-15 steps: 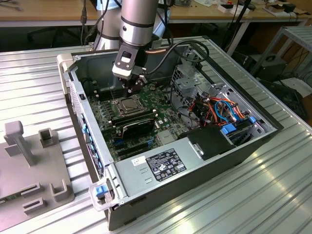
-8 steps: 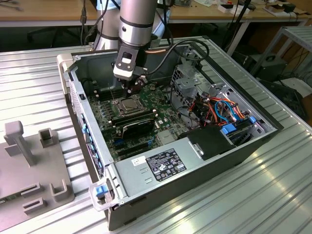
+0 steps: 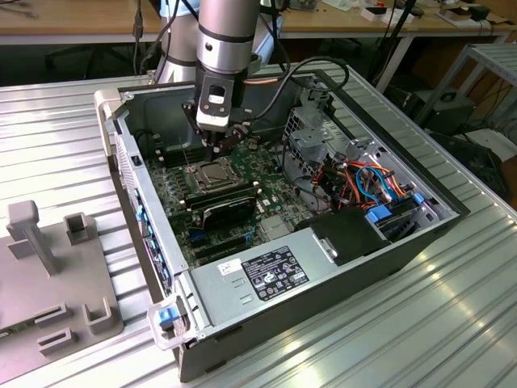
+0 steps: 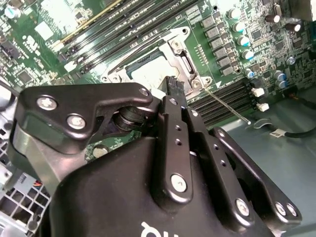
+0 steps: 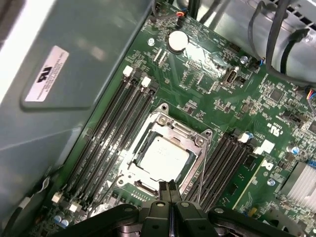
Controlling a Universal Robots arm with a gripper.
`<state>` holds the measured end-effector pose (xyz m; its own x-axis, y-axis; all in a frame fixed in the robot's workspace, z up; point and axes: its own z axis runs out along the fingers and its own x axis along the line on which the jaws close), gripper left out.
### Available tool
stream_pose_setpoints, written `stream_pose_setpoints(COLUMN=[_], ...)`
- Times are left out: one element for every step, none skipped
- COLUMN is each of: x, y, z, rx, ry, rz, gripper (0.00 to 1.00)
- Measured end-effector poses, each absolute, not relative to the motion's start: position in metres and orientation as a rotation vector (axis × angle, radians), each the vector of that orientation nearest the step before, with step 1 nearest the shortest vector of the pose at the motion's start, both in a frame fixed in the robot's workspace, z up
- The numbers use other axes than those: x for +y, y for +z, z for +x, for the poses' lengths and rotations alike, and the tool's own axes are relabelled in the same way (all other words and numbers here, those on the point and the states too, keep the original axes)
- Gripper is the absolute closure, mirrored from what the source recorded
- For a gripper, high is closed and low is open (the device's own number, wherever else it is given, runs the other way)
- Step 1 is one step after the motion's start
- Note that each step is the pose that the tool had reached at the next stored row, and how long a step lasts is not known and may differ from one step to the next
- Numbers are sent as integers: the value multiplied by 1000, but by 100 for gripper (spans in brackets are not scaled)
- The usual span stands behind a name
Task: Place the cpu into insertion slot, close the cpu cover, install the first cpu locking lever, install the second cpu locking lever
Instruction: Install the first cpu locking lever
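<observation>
Ribbed bench [image 3: 73, 129], open case [image 3: 161, 105]: your tool [image 5: 168, 188], pressed together, sits at the edge of the cover [image 5: 180, 129] (cpu [image 5: 160, 158] seated just beyond).

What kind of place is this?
Probably a robotics lab or workshop: a robot arm hangs over an open computer case on a ribbed metal table, with cluttered benches behind.

Silver-grey square cpu [image 5: 163, 158] seated flat in dark insertion slot [image 5: 146, 139]. Thin metal cpu cover [image 5: 183, 132] lowered flat, window framing chip.
</observation>
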<state>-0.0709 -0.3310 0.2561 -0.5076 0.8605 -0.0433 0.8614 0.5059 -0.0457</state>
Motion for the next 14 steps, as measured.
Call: stream_pose_setpoints(x=[-331,-331,-331,-331,-331,-331,-331,-331,-331,-331,-331,-331,-331,-331], y=[257,257,257,257,257,257,257,257,257,257,257,257,257,257], z=[-71,-71,-71,-71,-71,-71,-71,-71,-71,-71,-71,-71,-71,-71], rx=[2720,2726,2733,2740,2752,2764,2783,2805,2817,2825,2831,2836,2840,2843], ry=[-95,-95,-95,-95,-95,-95,-94,-94,-93,-93,-93,-93,-93,-93], rz=[1538,1527,1515,1500,1478,1455,1416,1369,1343,1325,1312,1300,1291,1285], gripper=[89,89,89,89,89,89,89,89,89,89,89,89,89,89])
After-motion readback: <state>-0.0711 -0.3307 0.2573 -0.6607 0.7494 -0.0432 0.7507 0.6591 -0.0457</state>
